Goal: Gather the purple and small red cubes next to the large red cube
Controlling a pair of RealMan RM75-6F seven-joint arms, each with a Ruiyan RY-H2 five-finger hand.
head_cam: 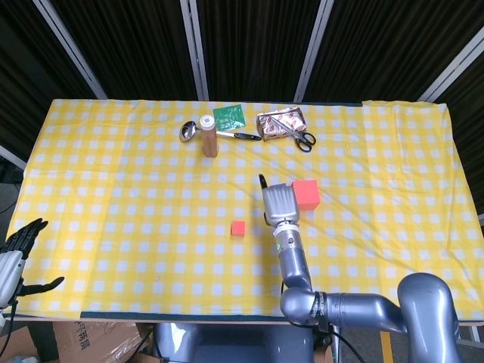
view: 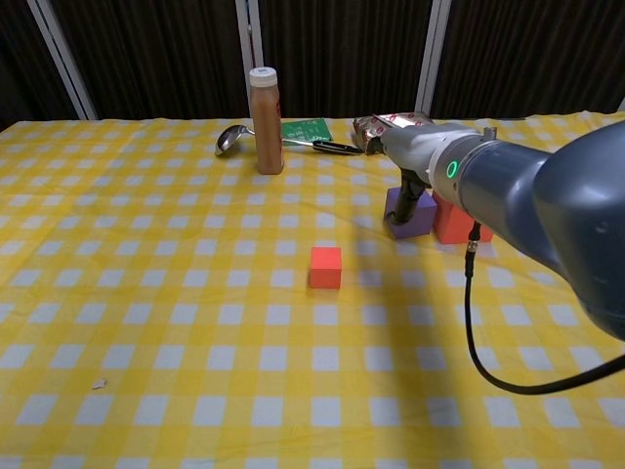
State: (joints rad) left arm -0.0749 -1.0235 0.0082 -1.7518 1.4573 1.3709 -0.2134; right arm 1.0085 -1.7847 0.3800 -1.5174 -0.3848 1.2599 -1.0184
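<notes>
The large red cube point(head_cam: 308, 193) point(view: 459, 223) stands right of the table's middle. Against its left side sits the purple cube point(view: 408, 216), which my right hand point(head_cam: 280, 203) point(view: 408, 166) hides in the head view. That hand hovers flat over the purple cube with its fingers curled, and the dark thumb hangs down in front of the cube's near face. It grips nothing that I can see. The small red cube point(head_cam: 238, 228) point(view: 325, 267) lies apart, to the left and nearer me. My left hand point(head_cam: 20, 251) hangs off the table's near left corner with its fingers spread.
At the back stand a brown bottle point(head_cam: 209, 136) point(view: 265, 119), a spoon point(head_cam: 189, 130), a green packet point(head_cam: 229, 116), a foil packet point(head_cam: 281, 122) and scissors point(head_cam: 302, 138). The yellow checked cloth point(head_cam: 113, 197) covers the table.
</notes>
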